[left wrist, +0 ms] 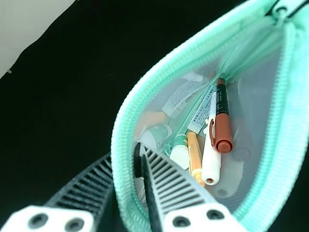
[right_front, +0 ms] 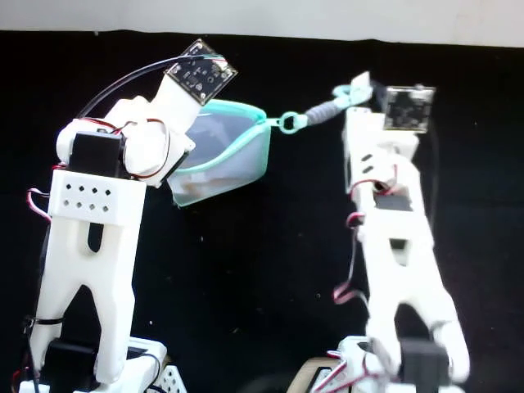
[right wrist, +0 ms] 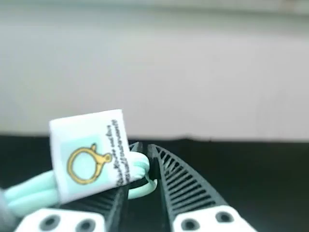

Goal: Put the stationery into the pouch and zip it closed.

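A mint-green mesh pouch (right_front: 229, 155) hangs in the air above the black table, its mouth wide open. My left gripper (right_front: 182, 162) is shut on the pouch rim (left wrist: 120, 145), with one finger (left wrist: 166, 186) inside the pouch and the other outside. Inside lie a brown pen (left wrist: 223, 121), a white pen (left wrist: 211, 152), an orange pen (left wrist: 194, 157) and small tagged items. The zipper slider (left wrist: 284, 7) sits at the far end of the opening. My right gripper (right wrist: 143, 151) is shut on the mint cord (right wrist: 29, 195) by its white tag (right wrist: 89, 152). The cord runs to the ring (right_front: 288, 123) at the pouch's corner.
The black table (right_front: 270, 270) spreads beneath both arms, and a pale wall (right_front: 327, 16) runs along the far edge. Red wires (right_front: 348, 291) hang beside the right arm. Both arm bases stand at the near edge.
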Controlling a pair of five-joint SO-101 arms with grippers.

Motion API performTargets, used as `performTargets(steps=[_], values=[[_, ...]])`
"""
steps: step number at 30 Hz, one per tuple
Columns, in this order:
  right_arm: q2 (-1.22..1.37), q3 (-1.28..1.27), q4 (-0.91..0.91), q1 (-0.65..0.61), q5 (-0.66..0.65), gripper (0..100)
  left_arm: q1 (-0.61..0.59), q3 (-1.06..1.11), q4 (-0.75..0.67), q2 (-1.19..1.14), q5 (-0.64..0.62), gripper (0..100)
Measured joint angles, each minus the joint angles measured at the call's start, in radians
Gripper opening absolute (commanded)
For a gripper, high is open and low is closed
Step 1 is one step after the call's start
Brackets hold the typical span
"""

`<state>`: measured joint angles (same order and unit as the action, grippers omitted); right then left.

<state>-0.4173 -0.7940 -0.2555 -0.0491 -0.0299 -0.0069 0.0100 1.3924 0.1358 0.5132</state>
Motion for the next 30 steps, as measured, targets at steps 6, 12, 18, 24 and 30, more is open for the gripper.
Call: performTargets(steps=[6,12,18,24,30], values=[[-0.236,0.1,0.166,-0.041,0.0,0.5,0.054,0.0,0.0,0.0,0.0,1],[-0.322,0.37,0.506,-0.147,-0.005,0.5,0.104,0.0,-0.008,0.0,0.003,1],[-0.321,0.617,0.723,-0.27,-0.006,0.5,0.172,-0.002,-0.026,-0.006,0.003,1],[-0.321,0.712,0.775,-0.327,-0.006,0.5,0.198,0.005,-0.025,-0.04,-0.04,1],[-0.319,0.712,0.807,-0.391,-0.006,0.5,0.201,0.014,-0.021,-0.064,-0.044,1]])
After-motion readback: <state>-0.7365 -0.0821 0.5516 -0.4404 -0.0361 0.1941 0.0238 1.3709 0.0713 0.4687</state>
